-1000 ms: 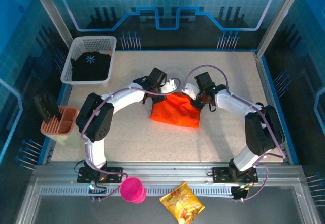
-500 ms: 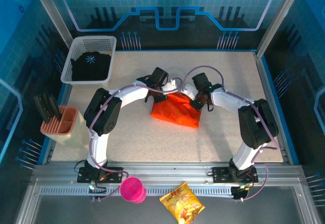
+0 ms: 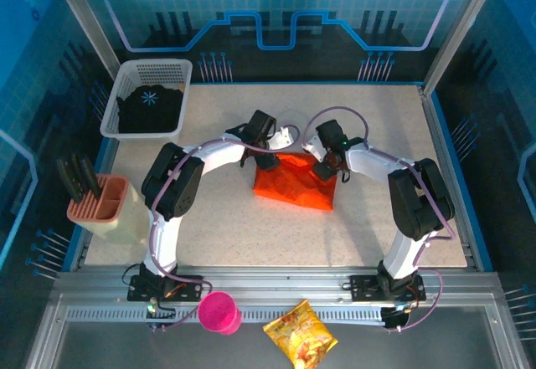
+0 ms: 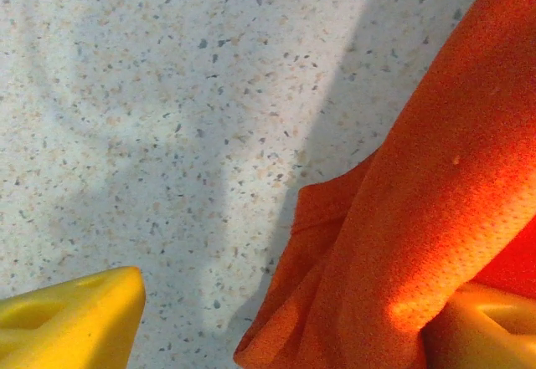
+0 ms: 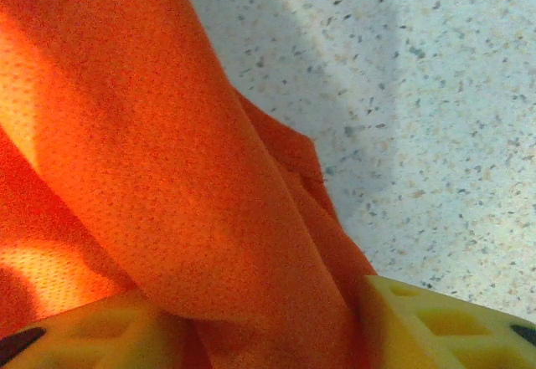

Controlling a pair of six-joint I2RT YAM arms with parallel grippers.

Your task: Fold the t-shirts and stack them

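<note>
**Orange shirt laid mid-bench, both end effectors spread at its far corners**

The pale speckled bench (image 3: 251, 227) carries everything. At its middle, a little toward the far edge, the plain bright-orange short-sleeved t-shirt (image 3: 293, 189) lies flat as a compact, roughly four-sided bundle. In the far left corner stands the white plastic mesh basket (image 3: 113, 114). Crumpled inside it is the black t-shirt with a small pale-blue snowflake print (image 3: 151, 105), well apart from the orange one.

My left end effector (image 3: 266, 158) sits at the bundle's far left corner and my right end effector (image 3: 327, 166) at its far right corner. In the left wrist view my yellow fingers (image 4: 71, 310) are spread wide with mostly bare bench between them. A fold of orange cloth is draped over the right-hand one. In the right wrist view my yellow fingers (image 5: 435, 319) are parted too. A loose roll of orange cloth runs between them and lies over both, and I see no pinch.

I judge this fold is down and the step in hand is a clean let-go. To do it well, I should lift both wrists straight up together with the jaws wide, so the draped cloth slides off instead of dragging. The open knit could catch on a finger's ribbing. If a corner rises with me, I should pause and ease back down. I would check the bundle's edges before going for the black shirt.
</note>
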